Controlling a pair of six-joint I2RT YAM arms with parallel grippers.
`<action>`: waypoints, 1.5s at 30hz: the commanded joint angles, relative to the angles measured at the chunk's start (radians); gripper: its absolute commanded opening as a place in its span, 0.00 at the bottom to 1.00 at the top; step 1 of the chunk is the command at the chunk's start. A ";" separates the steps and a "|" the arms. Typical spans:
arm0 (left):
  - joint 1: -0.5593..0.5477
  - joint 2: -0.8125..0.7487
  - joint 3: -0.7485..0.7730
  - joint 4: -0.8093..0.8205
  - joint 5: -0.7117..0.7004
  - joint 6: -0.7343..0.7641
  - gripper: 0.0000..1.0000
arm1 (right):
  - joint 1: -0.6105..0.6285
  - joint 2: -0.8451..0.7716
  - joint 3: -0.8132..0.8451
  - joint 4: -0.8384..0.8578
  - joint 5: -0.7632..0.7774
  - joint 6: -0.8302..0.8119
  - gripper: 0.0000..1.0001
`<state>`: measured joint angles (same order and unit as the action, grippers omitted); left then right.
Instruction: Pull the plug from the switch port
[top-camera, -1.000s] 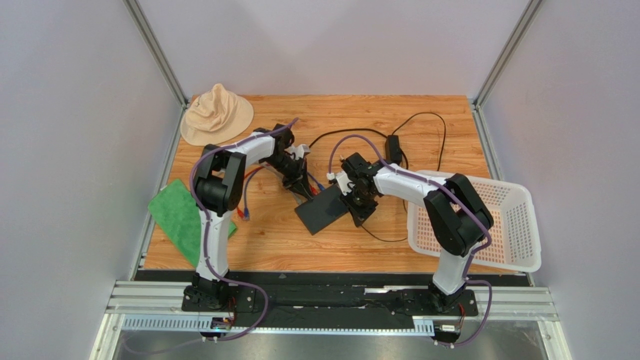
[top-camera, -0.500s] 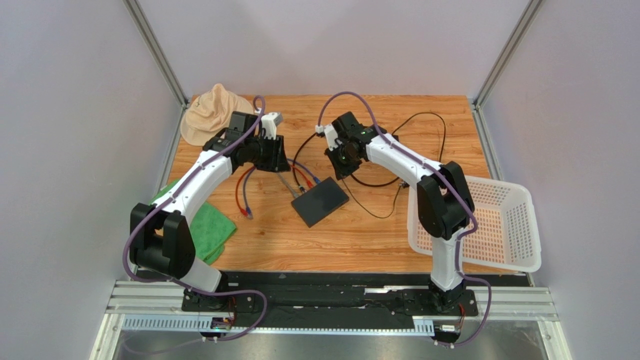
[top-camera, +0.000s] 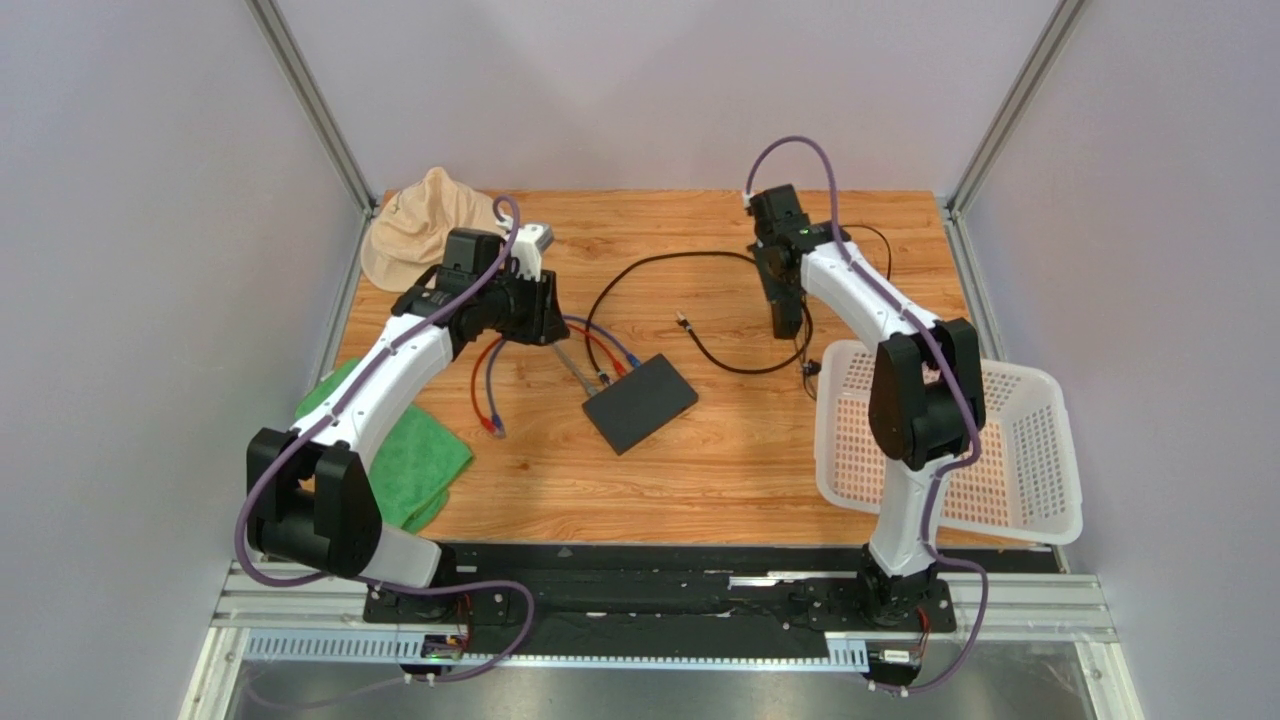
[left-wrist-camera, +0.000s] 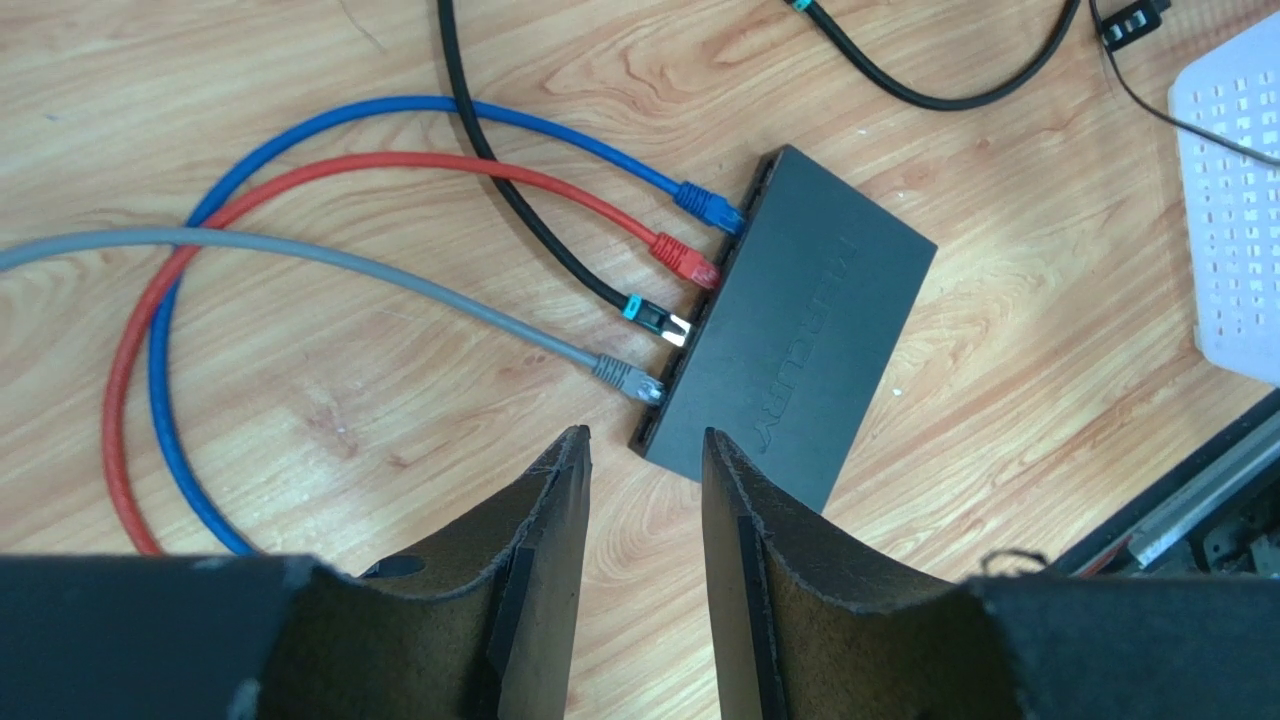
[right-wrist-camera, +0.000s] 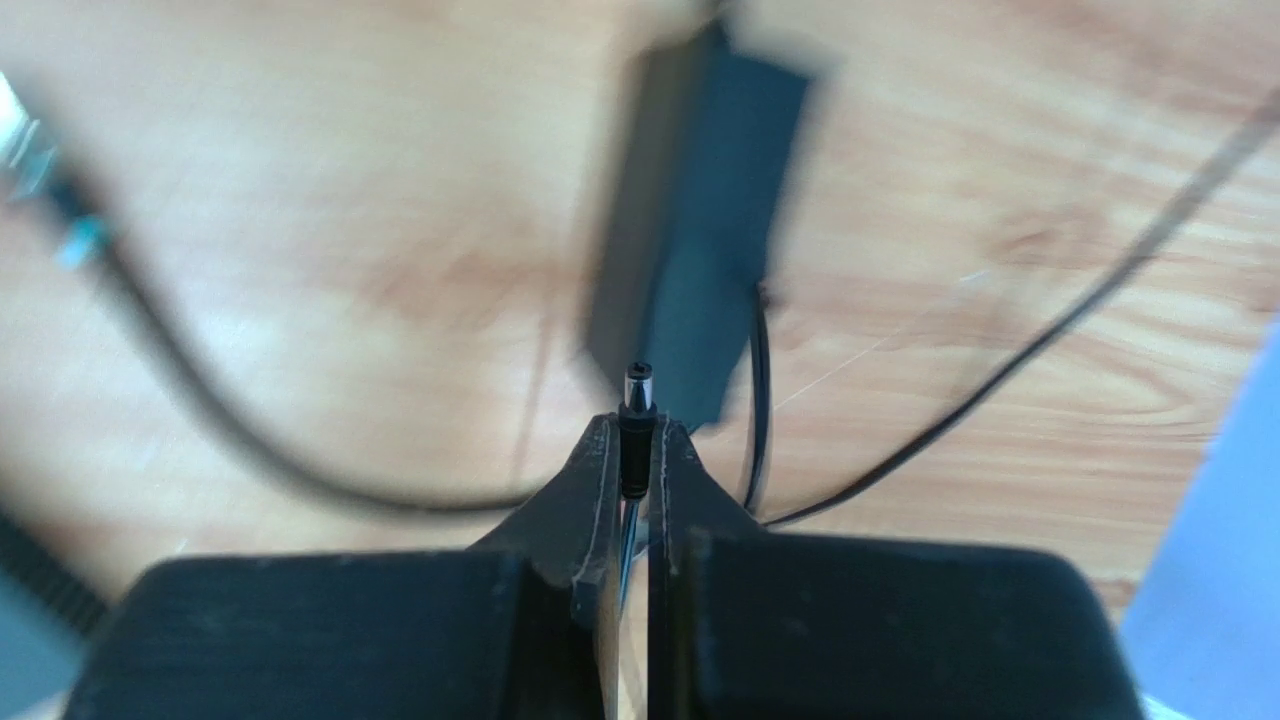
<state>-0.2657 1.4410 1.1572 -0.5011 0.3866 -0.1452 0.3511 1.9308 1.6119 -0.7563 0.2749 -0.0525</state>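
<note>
One container sits on the table, a white mesh basket, off to the right of the right gripper and back toward its base. Only the basket's own perforated floor shows inside. In the overhead view the right arm's elbow overlaps its rim.

The switch lies flat on the wood just ahead of the left gripper, a little to the right of its fingertips. A blue cable, a red cable, a black cable and a grey cable meet its port edge side by side. The left gripper's fingers stand a narrow gap apart with nothing between them.

Only the right wrist view shows the right gripper pinched tight on a small barrel plug, its metal tip poking past the fingertips. The plug is well apart from the switch. Just beyond it lies a blurred black power adapter. From overhead the plug is too small to make out.

Only the left wrist view shows the embossed lettering on the switch lid. Only the overhead view shows a tan hat beyond the left gripper and a green cloth back toward that arm's base.
</note>
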 joint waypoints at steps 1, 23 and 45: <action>0.006 -0.068 -0.024 0.049 -0.020 0.052 0.42 | -0.078 0.063 0.190 0.139 0.155 0.000 0.00; 0.006 -0.011 -0.168 0.119 -0.063 -0.045 0.64 | 0.198 -0.116 0.068 0.127 -0.107 -0.027 0.93; -0.049 0.361 -0.050 0.070 0.097 -0.045 0.25 | 0.356 -0.101 -0.337 0.086 -0.329 -0.020 0.00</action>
<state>-0.3138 1.7699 1.0603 -0.4072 0.4377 -0.2134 0.7059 1.8278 1.2648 -0.7124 -0.0788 -0.0673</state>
